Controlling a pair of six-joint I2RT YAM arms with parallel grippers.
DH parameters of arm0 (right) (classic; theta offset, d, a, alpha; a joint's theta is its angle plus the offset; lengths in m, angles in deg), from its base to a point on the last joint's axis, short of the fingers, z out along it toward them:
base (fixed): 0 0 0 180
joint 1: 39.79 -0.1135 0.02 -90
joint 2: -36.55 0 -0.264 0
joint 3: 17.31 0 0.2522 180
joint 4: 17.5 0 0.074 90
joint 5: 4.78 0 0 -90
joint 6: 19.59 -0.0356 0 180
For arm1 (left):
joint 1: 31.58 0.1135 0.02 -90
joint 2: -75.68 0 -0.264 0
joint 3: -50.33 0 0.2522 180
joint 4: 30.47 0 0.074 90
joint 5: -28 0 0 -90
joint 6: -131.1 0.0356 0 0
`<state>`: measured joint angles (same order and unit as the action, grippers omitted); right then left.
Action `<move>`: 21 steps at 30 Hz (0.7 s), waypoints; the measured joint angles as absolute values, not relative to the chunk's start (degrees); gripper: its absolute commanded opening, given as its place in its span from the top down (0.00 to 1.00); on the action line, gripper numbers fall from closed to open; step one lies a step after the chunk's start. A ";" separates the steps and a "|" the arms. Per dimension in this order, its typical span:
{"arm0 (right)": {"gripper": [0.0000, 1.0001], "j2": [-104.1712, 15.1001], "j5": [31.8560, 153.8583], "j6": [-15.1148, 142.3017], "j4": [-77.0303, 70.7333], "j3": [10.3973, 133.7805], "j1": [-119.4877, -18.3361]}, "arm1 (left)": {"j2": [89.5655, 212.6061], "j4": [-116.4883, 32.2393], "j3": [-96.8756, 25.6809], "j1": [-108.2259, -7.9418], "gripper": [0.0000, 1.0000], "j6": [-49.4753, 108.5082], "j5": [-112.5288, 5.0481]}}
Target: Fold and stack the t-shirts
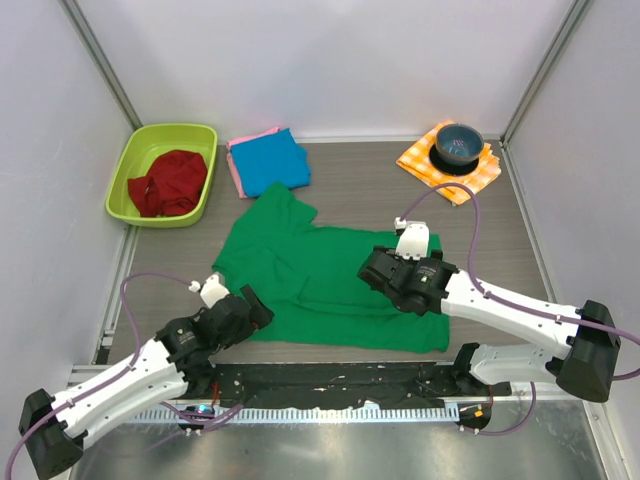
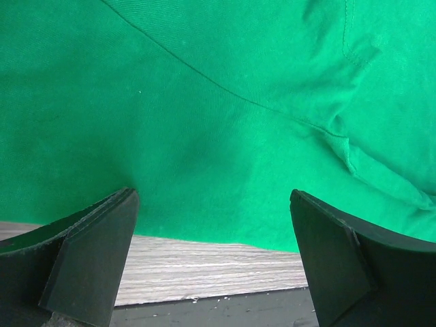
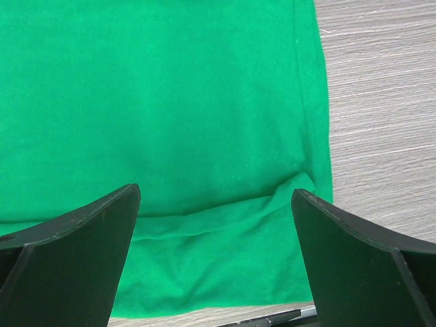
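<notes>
The bright green t-shirt (image 1: 310,275) lies spread on the table's middle, one sleeve pointing toward the back. It fills the left wrist view (image 2: 204,102) and the right wrist view (image 3: 170,102). The blue shirt (image 1: 272,160) lies folded on the pink shirt (image 1: 236,172) at the back. My left gripper (image 1: 257,304) is open and empty above the green shirt's near left edge (image 2: 212,196). My right gripper (image 1: 378,272) is open and empty above the shirt's near right part (image 3: 214,191), where the hem is rumpled.
A lime-green bin (image 1: 203,190) holding a red cloth (image 1: 168,182) stands at the back left. An orange-and-white checked cloth (image 1: 440,172) with a dark bowl (image 1: 458,145) lies at the back right. A black strip (image 1: 330,380) runs along the near edge.
</notes>
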<state>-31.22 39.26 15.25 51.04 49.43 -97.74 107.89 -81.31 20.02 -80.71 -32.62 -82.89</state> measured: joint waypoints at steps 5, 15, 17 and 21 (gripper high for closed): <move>0.00 -31.22 39.48 16.43 50.36 49.53 -96.41 | 106.92 -83.19 19.99 -82.33 0.00 -35.50 -83.41; 0.00 -31.20 40.97 19.91 47.65 49.60 -93.04 | 110.07 -89.09 15.18 -86.28 0.00 -37.32 -84.87; 0.00 -31.27 42.47 22.40 44.86 49.60 -90.74 | 115.95 -90.31 8.87 -86.28 0.00 -34.85 -86.75; 0.00 -33.34 48.07 27.95 36.46 50.34 -82.72 | 130.73 -88.06 -9.91 -84.49 0.00 -26.76 -90.54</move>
